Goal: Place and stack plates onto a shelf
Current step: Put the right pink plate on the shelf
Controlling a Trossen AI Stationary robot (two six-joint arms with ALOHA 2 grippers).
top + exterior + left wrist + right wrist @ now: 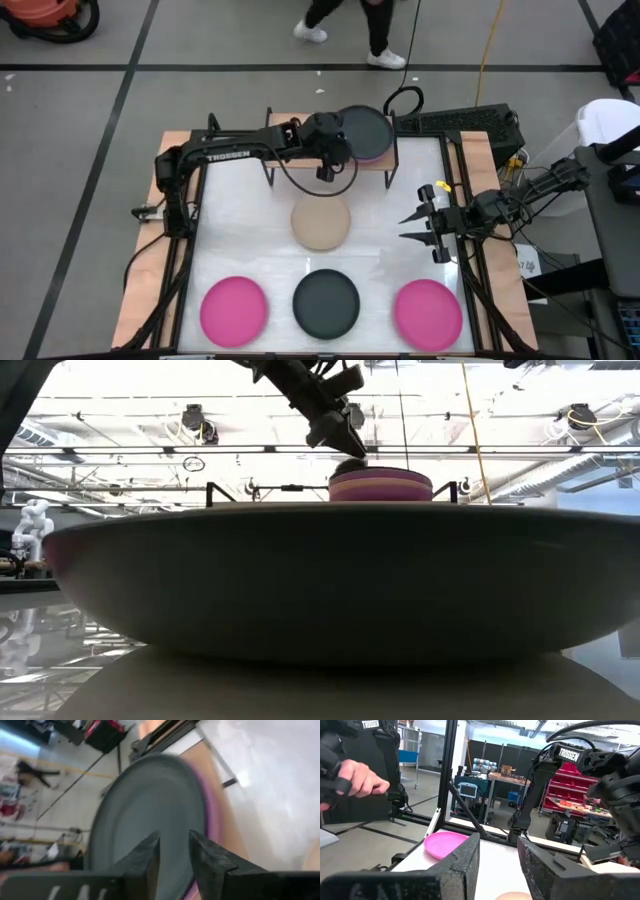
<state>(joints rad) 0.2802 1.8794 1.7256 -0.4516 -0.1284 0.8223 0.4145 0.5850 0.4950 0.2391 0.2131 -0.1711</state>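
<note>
Right now the left gripper is hanging over the shelf, at the near-left edge of the stack of plates sitting on the shelf's right half. The dark grey plate is topping that stack, with purple and pink rims showing beneath it. From the left wrist view, the jaws are standing slightly apart with nothing between them, and the grey plate is lying flat just beyond their tips, so I judge it freshly set down and the arm ready to lift away.

The next plate to fetch is probably the beige plate, lying on the bench just in front of the shelf, straight below the left gripper's reach and closer to it than to the right. Further forward from the shelf, a row of hot pink plate, a second dark grey plate and another hot pink plate is waiting.

The right gripper is idling to the right of the beige plate, jaws spread and empty
</note>
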